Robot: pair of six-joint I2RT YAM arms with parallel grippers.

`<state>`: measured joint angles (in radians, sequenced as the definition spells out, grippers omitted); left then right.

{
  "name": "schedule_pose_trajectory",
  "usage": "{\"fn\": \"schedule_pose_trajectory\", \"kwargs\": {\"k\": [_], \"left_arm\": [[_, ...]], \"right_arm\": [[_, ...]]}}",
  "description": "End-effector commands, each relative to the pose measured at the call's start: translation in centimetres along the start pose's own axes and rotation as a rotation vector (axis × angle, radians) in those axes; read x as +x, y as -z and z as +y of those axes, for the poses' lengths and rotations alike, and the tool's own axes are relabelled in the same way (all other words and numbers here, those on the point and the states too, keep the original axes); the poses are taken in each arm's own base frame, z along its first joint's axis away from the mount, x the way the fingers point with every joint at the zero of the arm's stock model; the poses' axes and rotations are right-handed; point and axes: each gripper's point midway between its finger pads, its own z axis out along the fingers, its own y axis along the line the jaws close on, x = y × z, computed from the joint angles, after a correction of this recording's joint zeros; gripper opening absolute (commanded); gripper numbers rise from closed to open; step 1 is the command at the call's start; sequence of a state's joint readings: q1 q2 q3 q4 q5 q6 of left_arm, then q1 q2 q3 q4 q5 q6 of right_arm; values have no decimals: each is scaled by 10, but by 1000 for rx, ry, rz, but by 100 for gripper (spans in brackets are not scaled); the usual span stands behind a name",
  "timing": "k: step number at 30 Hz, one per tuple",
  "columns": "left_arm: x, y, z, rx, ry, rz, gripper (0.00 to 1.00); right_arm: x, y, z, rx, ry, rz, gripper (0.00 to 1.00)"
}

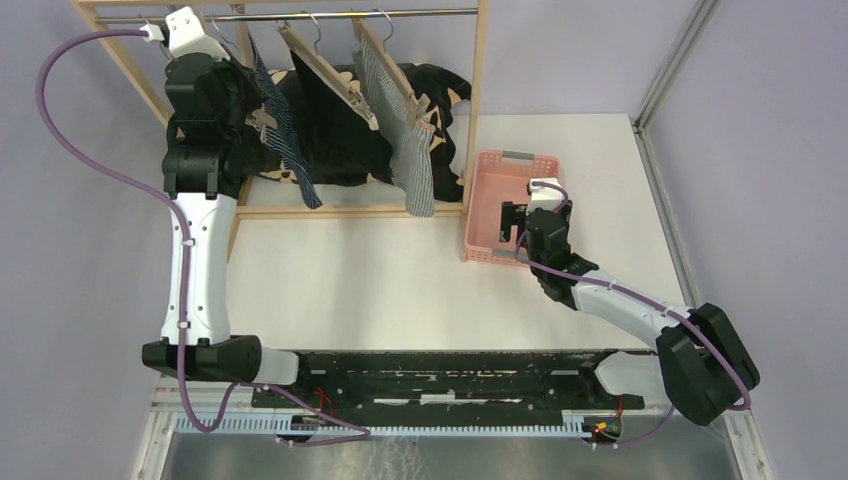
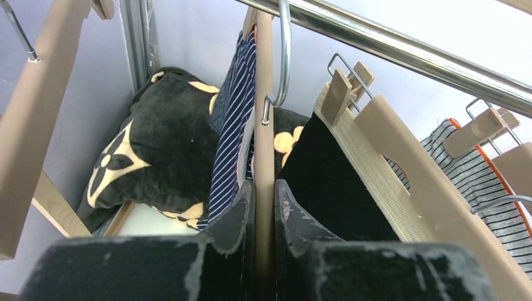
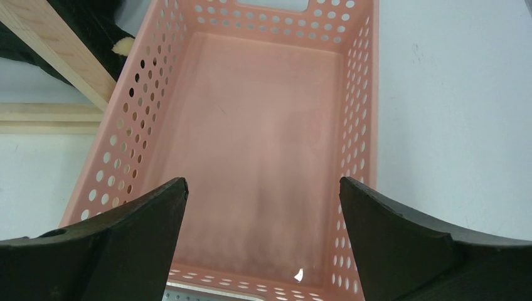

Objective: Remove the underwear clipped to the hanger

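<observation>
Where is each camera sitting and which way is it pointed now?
Top external: above and behind the bases, looking down on the table, rack and pink basket; left arm and right arm show.
Left wrist: at the rack, looking forward under the rail; its jaws pinch the navy striped shorts' wooden hanger.
Right wrist: over the basket, looking down into it between its open jaws.
Shared: top and right wrist both show the basket.

No words, letters or numbers can be read anywhere. The only marks are cream shapes on the black cushion (image 2: 169,141): a pointed star shape (image 2: 113,166) with curved sides, and a round flower shape (image 2: 287,142). They are pictures, not writing.
</observation>
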<state>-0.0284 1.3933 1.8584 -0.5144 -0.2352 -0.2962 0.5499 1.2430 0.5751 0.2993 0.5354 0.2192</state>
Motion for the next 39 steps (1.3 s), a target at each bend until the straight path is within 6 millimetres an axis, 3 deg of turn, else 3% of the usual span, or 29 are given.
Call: {"fn": "schedule_pose_trajectory", "kwargs": {"k": [1,7,16,21,29,35,39], "left_arm": [[-12,2,5,-19,-54,-33,3],[-2,-3,4,-6,-84,-16,3],[-44,20,-3,27,-142,-82,3],[-58,28,-1,23,-181,-107,3],[-50,41,-4,69,-208,-95,3],[-43,69,4,82,-246,-97,3],[-16,77,11,90,-277,-23,3]], "right_arm": [[-22,4,0,4,-36,-69,100],[-23,5,0,2,-39,-78,100],[-21,3,0,8,-33,-73,100],[-21,2,2,-3,-34,-72,100],[-23,5,0,4,-34,-80,100],[-21,1,4,-9,-33,-68,100],[-19,-1,8,-21,-33,-57,100]]}}
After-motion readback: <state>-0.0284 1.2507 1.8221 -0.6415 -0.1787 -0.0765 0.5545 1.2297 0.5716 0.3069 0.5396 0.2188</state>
